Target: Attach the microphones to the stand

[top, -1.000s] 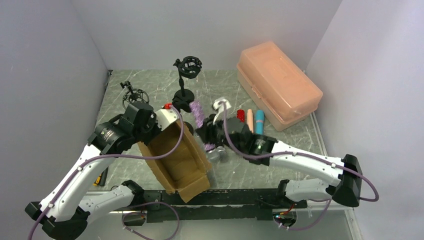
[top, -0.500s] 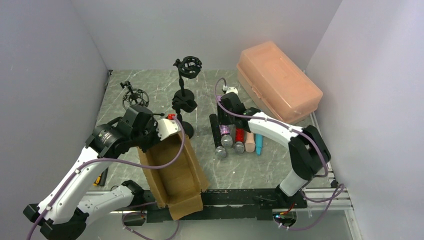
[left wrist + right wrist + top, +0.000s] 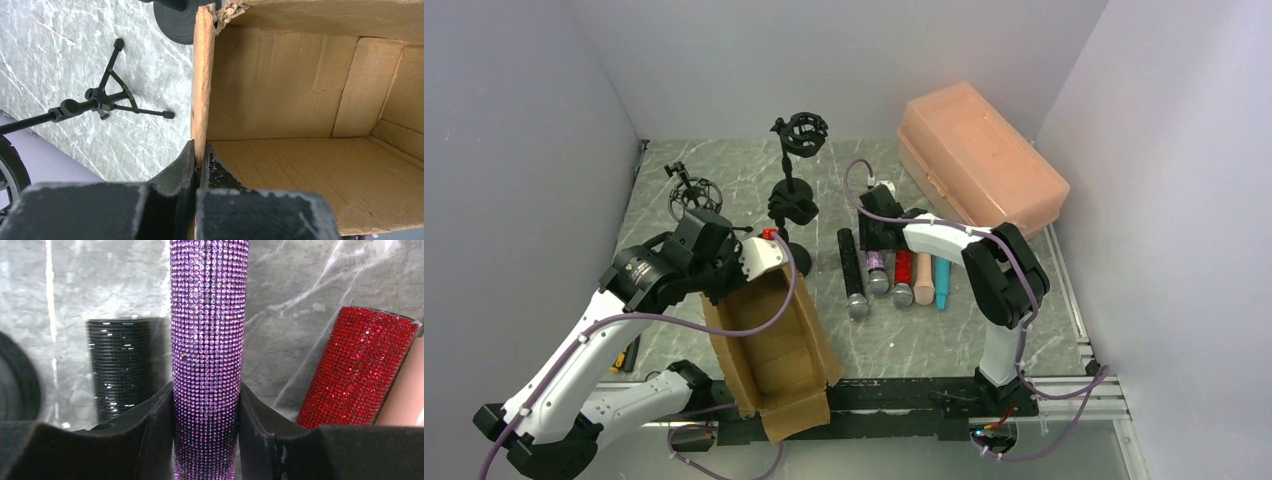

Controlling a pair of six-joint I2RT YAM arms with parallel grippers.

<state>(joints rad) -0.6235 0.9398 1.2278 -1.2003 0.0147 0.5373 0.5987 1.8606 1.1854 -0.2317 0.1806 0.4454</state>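
Grey marble-look table boxed in by plain pale walls, seen from above.

All five mics lie side by side in a row just right of the middle of the overhead shot, heads pointing toward the bottom of the frame. Going left to right: black mic, purple mic, red mic, peach mic, blue mic. The black one sits a bit apart from the rest.

The right gripper is clamped on the purple mic's glittery handle. In its wrist cam both fingers press tight against either side, with the black mic at left and the red and peach ones at right. Can't tell if it's lifted off the table at all.

The stand is upright in the upper middle of the overhead view, with an empty ring-shaped holder on top and a round base just left of the mic row. A little tripod stands upright toward the upper left.

The left gripper is pinched shut on the wall of an open cardboard box at lower left of centre, and nothing shows inside the box from the wrist cam. A closed peach plastic box sits upper right, near the mics but not touching them.
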